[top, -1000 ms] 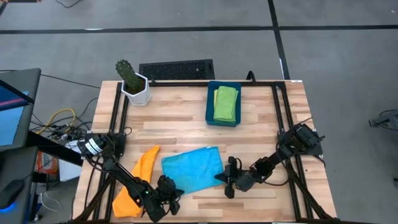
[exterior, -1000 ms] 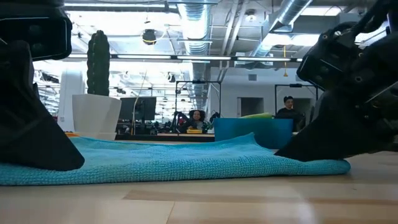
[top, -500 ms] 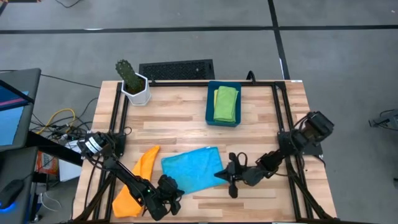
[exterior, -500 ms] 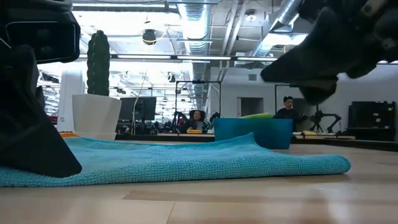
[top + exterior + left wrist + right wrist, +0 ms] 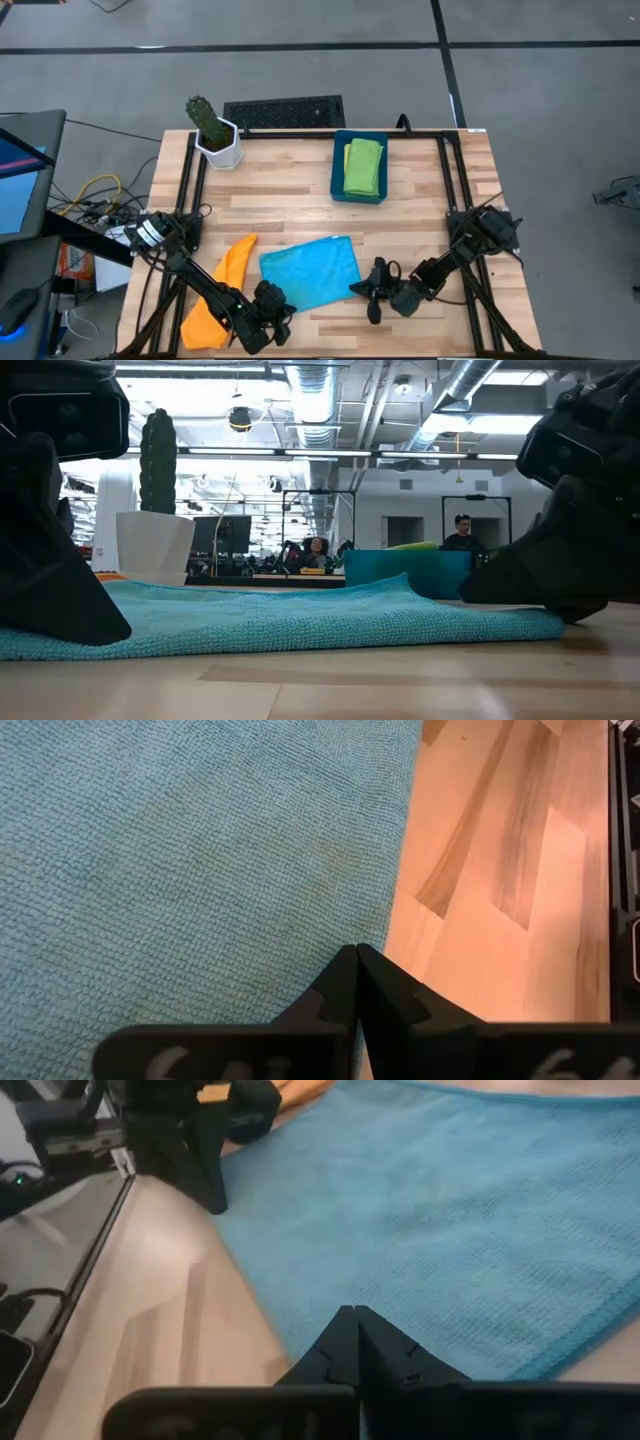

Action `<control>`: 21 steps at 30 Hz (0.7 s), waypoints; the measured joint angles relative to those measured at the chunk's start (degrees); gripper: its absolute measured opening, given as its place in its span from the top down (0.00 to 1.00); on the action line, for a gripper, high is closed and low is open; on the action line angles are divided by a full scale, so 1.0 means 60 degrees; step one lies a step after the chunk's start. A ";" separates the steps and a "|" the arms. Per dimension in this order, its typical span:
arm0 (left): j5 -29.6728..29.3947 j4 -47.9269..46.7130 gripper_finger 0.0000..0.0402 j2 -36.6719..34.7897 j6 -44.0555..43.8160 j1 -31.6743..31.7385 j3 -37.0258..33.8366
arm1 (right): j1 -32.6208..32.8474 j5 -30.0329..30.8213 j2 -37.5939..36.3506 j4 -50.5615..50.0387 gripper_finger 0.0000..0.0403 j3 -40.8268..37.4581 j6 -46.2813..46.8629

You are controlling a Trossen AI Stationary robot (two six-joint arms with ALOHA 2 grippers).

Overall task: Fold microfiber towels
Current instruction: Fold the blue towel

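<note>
A light blue microfiber towel (image 5: 310,272) lies spread flat on the wooden table. An orange towel (image 5: 222,290) lies bunched to its left. A green towel (image 5: 363,165) sits folded in the dark blue bin (image 5: 337,187) at the far side. My left gripper (image 5: 276,304) is shut, low at the blue towel's near left corner (image 5: 330,935). My right gripper (image 5: 372,290) is shut, low at the towel's near right corner (image 5: 470,1350). My left gripper's shut fingertips (image 5: 356,952) lie on the blue towel's edge by its near left corner, slanting down from the near left. Whether cloth is pinched between them I cannot tell. The towel stays flat on the table. My right gripper's shut fingertips (image 5: 355,1312) slant down over the towel's near right corner from the right. I cannot tell whether they touch the cloth, which lies flat (image 5: 540,622).
A cactus in a white pot (image 5: 214,135) stands at the far left corner. A black frame (image 5: 448,190) runs along the table's sides. Bare wood (image 5: 270,200) lies between the blue towel and the bin.
My right gripper rose off the towel's near right corner, then came down again beside that corner. The blue towel has kept its place and shape.
</note>
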 joint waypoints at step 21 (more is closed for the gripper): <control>0.0516 -0.0121 1.00 -0.0308 0.0949 0.0226 -0.0018 | -0.0327 -0.1248 -0.1731 -0.1921 0.96 -0.0186 -0.0641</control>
